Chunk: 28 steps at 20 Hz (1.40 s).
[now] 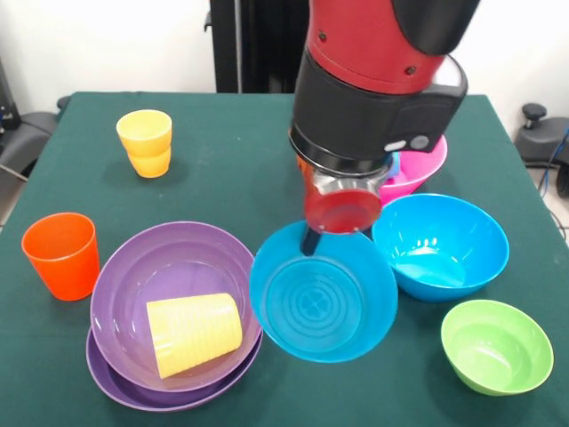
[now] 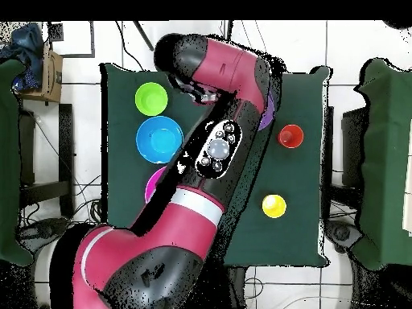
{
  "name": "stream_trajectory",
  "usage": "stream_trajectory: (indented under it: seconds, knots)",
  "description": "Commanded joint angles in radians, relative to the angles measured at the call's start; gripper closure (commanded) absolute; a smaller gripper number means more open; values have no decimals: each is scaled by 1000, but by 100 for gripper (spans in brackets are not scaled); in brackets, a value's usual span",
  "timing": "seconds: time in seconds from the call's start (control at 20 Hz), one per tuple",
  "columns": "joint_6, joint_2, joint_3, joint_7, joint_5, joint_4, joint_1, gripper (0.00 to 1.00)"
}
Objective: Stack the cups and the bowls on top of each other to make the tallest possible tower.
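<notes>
Here, left to right in your front view: orange cup [image 1: 60, 254] upright near the table [image 1: 240, 160] edge; amber-yellow cups [image 1: 146, 142] nested farther back, open cloth around them; ribbed yellow cup [image 1: 194, 334] on its side in the stacked purple bowls [image 1: 169, 307]. The gripper [image 1: 313, 238] pinches the tilted small blue bowl [image 1: 322, 292] by its rim. Big blue bowl [image 1: 442, 245], pink bowl [image 1: 416, 169] and green bowl [image 1: 496, 345] crowd the right edge.

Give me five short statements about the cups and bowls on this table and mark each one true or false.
1. The ribbed pale yellow cup lies on its side in the purple bowl. True.
2. The orange cup sits inside the green bowl. False: it stands alone on the cloth.
3. Two purple bowls are nested. True.
4. The amber-yellow cups are stacked. True.
5. The green bowl is upside down. False: it sits upright.
</notes>
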Motion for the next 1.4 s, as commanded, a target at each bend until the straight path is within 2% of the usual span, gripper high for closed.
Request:
stream_trajectory:
  seconds: [0.05, 0.25, 0.7, 1.4]
  knots:
    - [13, -37, 109, -81, -89, 102, -37, 100]
    - [17, -43, 115, -96, -106, 104, -48, 100]
    - [-29, -88, 157, -157, -142, 170, -66, 100]
    - [-53, -105, 208, -181, -199, 195, -98, 100]
